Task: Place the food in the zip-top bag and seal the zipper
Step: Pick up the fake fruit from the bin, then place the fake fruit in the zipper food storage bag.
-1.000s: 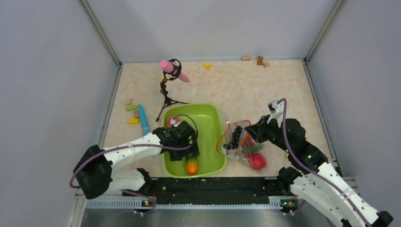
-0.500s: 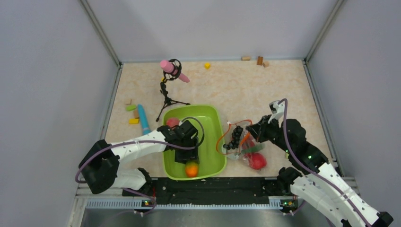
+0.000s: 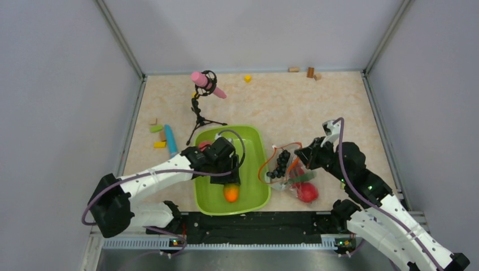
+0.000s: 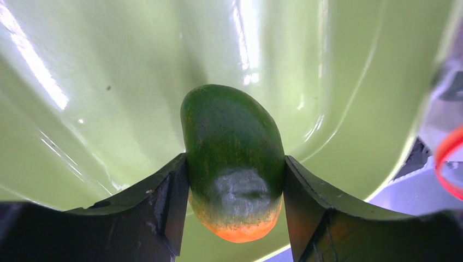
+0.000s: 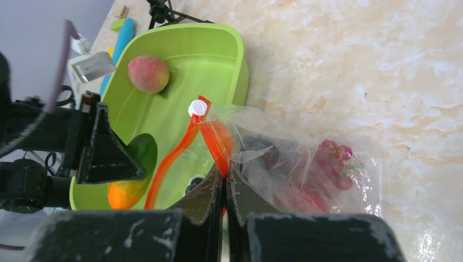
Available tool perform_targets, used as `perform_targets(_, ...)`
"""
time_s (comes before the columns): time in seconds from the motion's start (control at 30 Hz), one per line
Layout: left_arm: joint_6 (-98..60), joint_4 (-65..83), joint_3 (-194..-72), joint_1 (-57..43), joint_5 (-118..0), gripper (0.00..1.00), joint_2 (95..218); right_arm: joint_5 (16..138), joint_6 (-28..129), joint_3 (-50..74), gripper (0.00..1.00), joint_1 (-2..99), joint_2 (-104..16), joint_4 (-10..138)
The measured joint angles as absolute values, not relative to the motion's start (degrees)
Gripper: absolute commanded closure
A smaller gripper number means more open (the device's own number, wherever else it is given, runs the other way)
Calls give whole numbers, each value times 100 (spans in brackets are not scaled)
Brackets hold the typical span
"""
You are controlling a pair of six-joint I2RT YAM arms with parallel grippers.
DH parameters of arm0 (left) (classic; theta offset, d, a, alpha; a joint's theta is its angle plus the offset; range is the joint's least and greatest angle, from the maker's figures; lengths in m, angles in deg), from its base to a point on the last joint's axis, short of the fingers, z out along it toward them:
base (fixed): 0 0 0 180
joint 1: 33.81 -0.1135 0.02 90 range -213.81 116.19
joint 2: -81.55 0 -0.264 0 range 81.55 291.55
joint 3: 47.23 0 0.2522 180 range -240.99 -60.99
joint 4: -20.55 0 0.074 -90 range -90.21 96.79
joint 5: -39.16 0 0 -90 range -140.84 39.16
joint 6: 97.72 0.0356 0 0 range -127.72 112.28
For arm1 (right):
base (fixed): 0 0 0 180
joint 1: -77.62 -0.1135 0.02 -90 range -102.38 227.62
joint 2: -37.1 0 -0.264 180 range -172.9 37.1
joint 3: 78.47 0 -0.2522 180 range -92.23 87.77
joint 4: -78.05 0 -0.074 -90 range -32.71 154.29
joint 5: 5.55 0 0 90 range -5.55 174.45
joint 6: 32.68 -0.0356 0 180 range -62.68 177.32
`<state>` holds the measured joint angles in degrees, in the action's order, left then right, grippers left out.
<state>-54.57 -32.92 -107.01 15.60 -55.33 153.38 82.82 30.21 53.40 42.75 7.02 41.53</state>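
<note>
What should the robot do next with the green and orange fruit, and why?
Probably lift the fruit out of the tray, toward the bag. The left end effector grips it on both sides, and the right end effector holds the zipper with the mouth open.

table point(image 3: 294, 107) | green tray point(image 3: 252, 151) | zip-top bag point(image 3: 288, 182) | blocks point(image 3: 247, 78) | blue stick point(image 3: 170, 143) | tripod point(image 3: 199, 118)

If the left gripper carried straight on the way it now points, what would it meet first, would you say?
The left gripper is clamped on the green-and-orange toy fruit; pushed on, that fruit would likely meet the lime-green plastic tray's inner floor first, though the gap is unclear.
</note>
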Motion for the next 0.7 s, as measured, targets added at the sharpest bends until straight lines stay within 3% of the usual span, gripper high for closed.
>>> perform_targets(0.23, -5081, -2571, -10797, 1560, -4958, 100, 14403, 8444, 2866, 5340, 100, 4275, 695, 4155)
perform_targets(0.47, -4500, -177, -10290, 1560, -4982, 100, 13080, 8522, 2665, 5270, 100, 4275, 540, 4114)
perform_targets(0.7, -4106, 1368, -10174, 1617, -5439, 100, 13697, 8468, 2470, 5207, 100, 4275, 466, 4074)
